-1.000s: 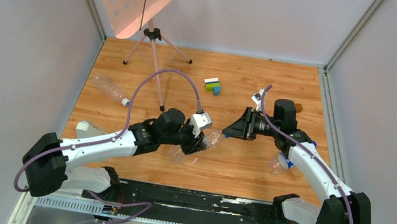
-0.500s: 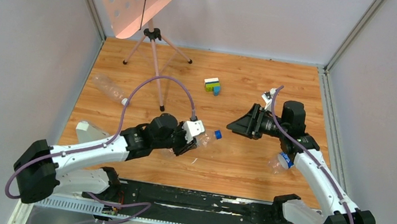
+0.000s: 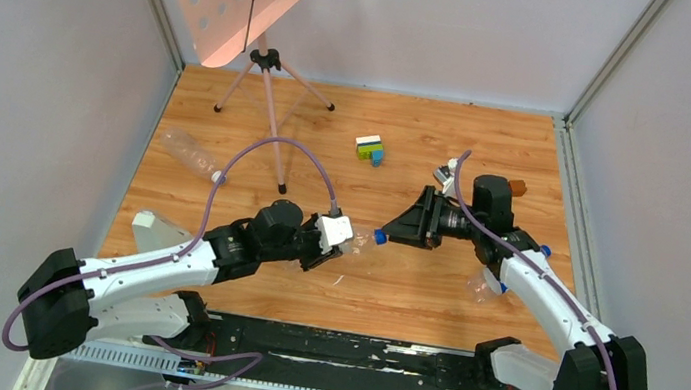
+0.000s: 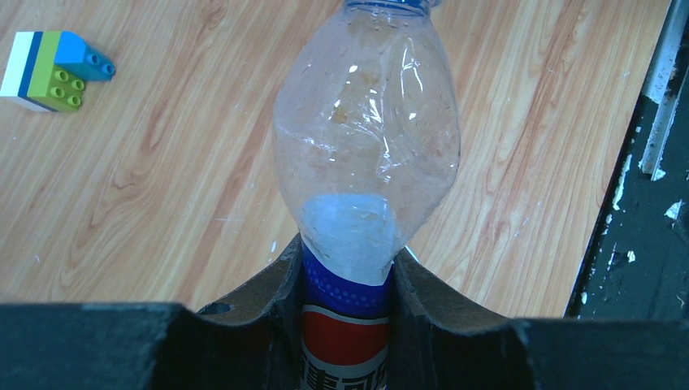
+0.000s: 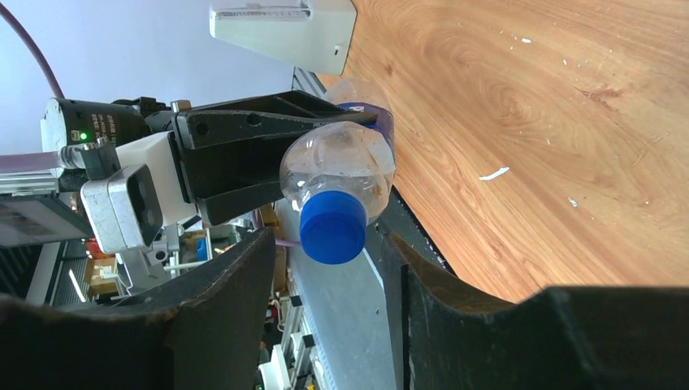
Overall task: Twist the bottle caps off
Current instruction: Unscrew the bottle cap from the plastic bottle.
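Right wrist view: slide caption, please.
Open right gripper faces dark blue plastic cap of clear crinkly plastic bottle held by left gripper.

I count three bottles (image 3: 188, 151), at least two caps (image 3: 379, 236), two arms (image 3: 161, 267). One block cluster (image 3: 369, 148), one brown cube (image 3: 518, 188), one stand (image 3: 265, 60).

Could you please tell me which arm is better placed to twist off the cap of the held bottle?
Right: the right pincer, open, brackets the blue cap, while the left pincer is shut on the bottle.
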You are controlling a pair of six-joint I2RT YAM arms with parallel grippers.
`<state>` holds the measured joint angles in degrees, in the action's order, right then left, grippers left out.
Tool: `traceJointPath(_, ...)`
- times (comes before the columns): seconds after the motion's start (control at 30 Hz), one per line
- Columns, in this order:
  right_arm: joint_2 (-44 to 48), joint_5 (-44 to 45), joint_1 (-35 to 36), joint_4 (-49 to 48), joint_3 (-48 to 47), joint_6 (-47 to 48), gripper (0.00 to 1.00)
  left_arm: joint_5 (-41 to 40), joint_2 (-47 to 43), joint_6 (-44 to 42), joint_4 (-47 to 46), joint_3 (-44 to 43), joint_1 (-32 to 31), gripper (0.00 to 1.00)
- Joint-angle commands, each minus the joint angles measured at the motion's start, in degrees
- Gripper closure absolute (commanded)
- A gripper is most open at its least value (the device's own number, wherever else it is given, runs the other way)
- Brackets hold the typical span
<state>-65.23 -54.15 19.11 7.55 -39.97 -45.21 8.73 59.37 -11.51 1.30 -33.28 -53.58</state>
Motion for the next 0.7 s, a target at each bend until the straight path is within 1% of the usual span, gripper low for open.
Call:
traceJointPath(0.0, -0.6, -1.1, 0.2, -5.7, 0.9, -2.8, 0.49, 0.9, -0.3, -1.0, -2.7, -1.6, -0.2, 0.92)
traceJointPath(0.17, -0.9, -1.6, 0.8, -7.0, 1.5, -3.9, 0.51, 1.4, -0.6, -0.9, -2.4, -1.6, -0.2, 0.92)
traceJointPath(0.27, -1.3, -1.6, 1.1, -7.0, 1.1, -3.9, 0.54, 1.5, -0.5, -0.5, -2.3, -1.6, -0.2, 0.92)
traceJointPath(0.4, -2.9, -1.4, 2.5, -7.0, 0.2, -3.2, 0.62, 1.2, -0.4, 0.0, -2.6, -1.7, -0.1, 0.92)
traceJointPath(0.47, -3.4, -1.1, 3.3, -7.0, 0.0, -2.8, 0.67, 1.2, -0.4, 0.1, -2.4, -1.7, -0.2, 0.92)
traceJointPath(0.57, -3.7, -0.9, 4.2, -6.7, -0.3, -1.9, 0.67, 1.0, -0.6, 0.5, -2.2, -1.7, -0.2, 0.92)
traceJointPath(0.67, -3.2, 0.1, 4.5, -6.3, -0.2, -1.2, 0.76, 0.7, -1.0, 0.8, -2.0, -1.6, -0.2, 0.92)
